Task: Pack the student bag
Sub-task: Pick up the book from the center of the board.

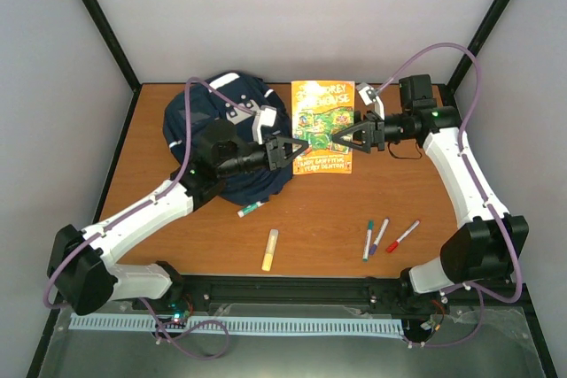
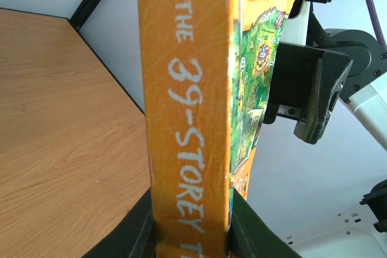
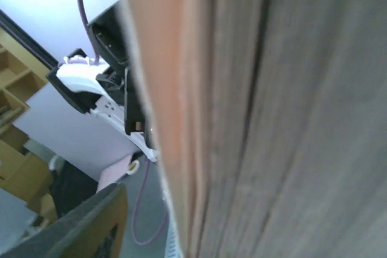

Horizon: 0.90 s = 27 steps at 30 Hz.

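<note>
Found left end effector (image 1: 298,150) clamped on spine of orange 39-Storey book (image 1: 323,117), beside student bag (image 1: 205,111). Found right end effector (image 1: 342,139) with jaws apart, astride opposite page edge.

Orange-brown wooden table (image 1: 319,210), plain white walls (image 1: 292,15) behind, black frame posts (image 1: 97,19) at the corners, even bright lighting
</note>
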Each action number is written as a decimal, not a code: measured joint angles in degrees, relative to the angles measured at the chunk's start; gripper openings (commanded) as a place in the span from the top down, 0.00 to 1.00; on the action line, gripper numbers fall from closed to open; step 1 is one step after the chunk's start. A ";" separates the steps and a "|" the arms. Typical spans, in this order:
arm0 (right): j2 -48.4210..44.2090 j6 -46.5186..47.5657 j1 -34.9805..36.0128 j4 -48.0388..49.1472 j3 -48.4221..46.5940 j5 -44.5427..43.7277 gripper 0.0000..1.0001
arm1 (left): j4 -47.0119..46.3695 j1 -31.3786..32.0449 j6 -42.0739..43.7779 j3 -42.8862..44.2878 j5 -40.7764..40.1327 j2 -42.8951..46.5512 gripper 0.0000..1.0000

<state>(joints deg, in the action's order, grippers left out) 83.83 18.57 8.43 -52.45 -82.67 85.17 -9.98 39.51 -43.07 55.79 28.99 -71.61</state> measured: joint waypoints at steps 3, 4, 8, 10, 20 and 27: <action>-0.26 -3.21 -0.04 2.01 0.26 -0.94 0.46 | 0.13 0.35 0.46 0.07 -1.14 0.00 0.99; -0.42 -4.22 -0.04 2.97 0.48 -1.33 0.46 | 0.20 0.42 0.59 0.07 -1.46 0.00 0.99; -1.77 -9.55 0.02 7.41 2.34 -3.54 0.46 | 0.79 0.81 1.25 0.09 -3.13 0.00 0.99; -2.16 -11.74 0.13 9.09 2.97 -4.28 0.46 | 1.11 0.94 1.46 0.09 -3.91 0.00 0.99; -4.74 -20.09 0.31 15.47 5.33 -7.45 0.56 | 1.20 1.14 1.77 -2.34 -8.35 2.49 0.98; -5.66 -23.32 0.20 18.64 6.99 -9.42 0.81 | 1.22 1.14 1.77 -2.62 -9.27 2.45 0.89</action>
<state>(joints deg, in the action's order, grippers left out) 78.17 -4.75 8.62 -33.80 -75.68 75.75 -8.75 40.64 -41.30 53.17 19.73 -69.17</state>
